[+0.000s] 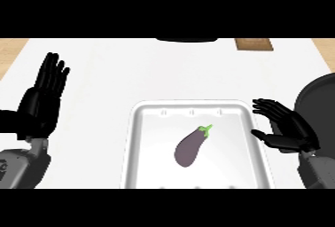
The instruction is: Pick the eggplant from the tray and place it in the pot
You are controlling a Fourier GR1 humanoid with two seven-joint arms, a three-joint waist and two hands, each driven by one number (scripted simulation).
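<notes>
Eggplant (192, 148): purple, green stem, lying loose near the middle of the tray, slanted, stem end toward the far right, blunt end toward the near left; touched by nothing. Tray (134, 146): white, shallow, rounded corners, flat on the counter (131, 71). Right hand (288, 128): black, at the right rim of the tray, fingers spread and relaxed, thumb apart, palm facing the eggplant, holding nothing, well short of contact. Pot (317, 99): dark, round, only partly in view, right of the tray, just behind the right hand. Left hand (42, 99): black, well left of the tray, fingers straight and held together, pointing up, resting, empty. Dark rounded shape (186, 39) and brown board (253, 44): beyond the far edge of the tray, cut off, identity unclear. Step in hand, by judgement: reach and grasp, not yet begun. Advice for that step: approach from the right over the tray rim, wrist turned so fingers and thumb cross the slanted body rather than run along it; closing round the thick middle, away from the tapering stem; lift straight up clear of the rim before swinging right toward the pot.
</notes>
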